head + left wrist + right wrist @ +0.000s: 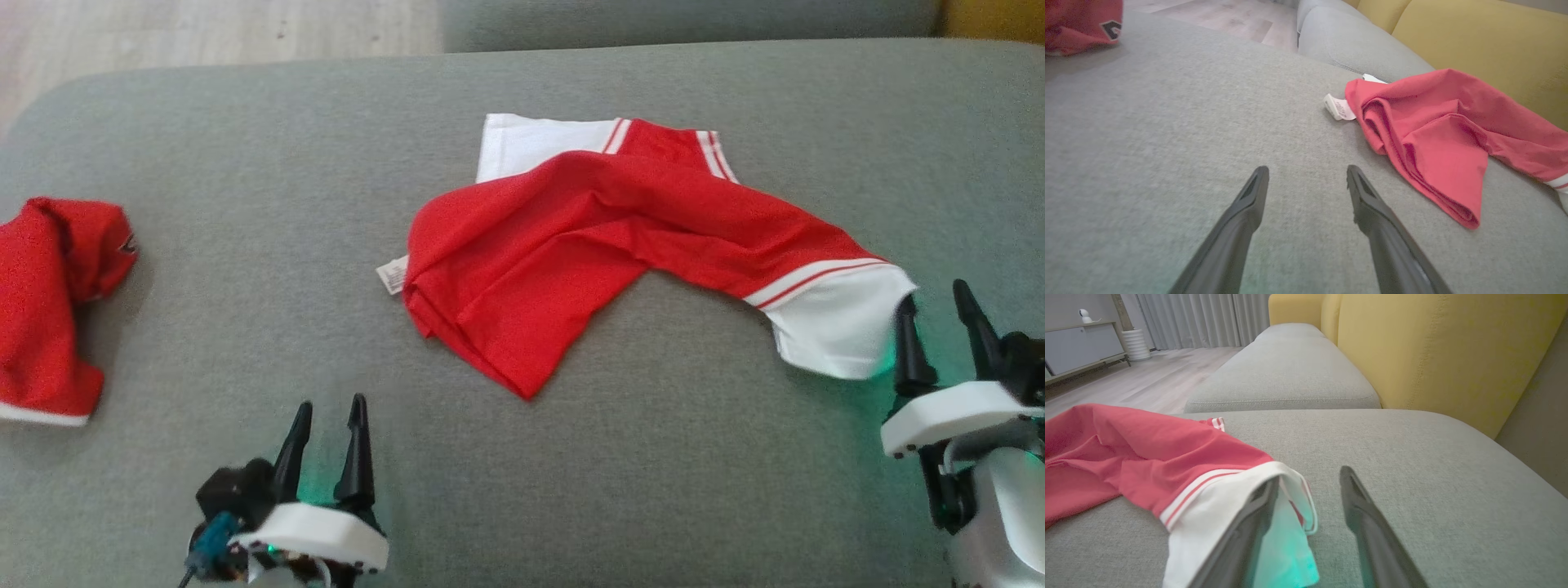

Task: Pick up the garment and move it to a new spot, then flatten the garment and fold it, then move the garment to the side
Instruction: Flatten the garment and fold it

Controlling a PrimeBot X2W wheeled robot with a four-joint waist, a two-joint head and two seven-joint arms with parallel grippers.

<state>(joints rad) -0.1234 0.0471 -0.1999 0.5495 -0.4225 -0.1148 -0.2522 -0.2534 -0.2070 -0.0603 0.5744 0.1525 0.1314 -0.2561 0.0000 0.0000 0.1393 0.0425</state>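
Note:
The garment (604, 245), a red shirt with white sleeves, lies crumpled in the middle of the grey sofa seat (245, 147). Its small white label (393, 273) sticks out on the left. My right gripper (933, 291) is open at the shirt's right end. In the right wrist view (1309, 475), the white sleeve (1229, 498) drapes over its left finger, and the right finger stands free above the cushion. My left gripper (331, 401) is open near the front edge, its fingers wide apart (1307, 168), short of the garment's folded red corner (1437, 139).
Another red cloth (49, 302) lies bunched at the seat's far left. A yellow backrest (1433, 355) rises beyond the shirt, with a second grey cushion (1290, 375) alongside. Wooden floor (163, 33) lies past the seat's rounded edge.

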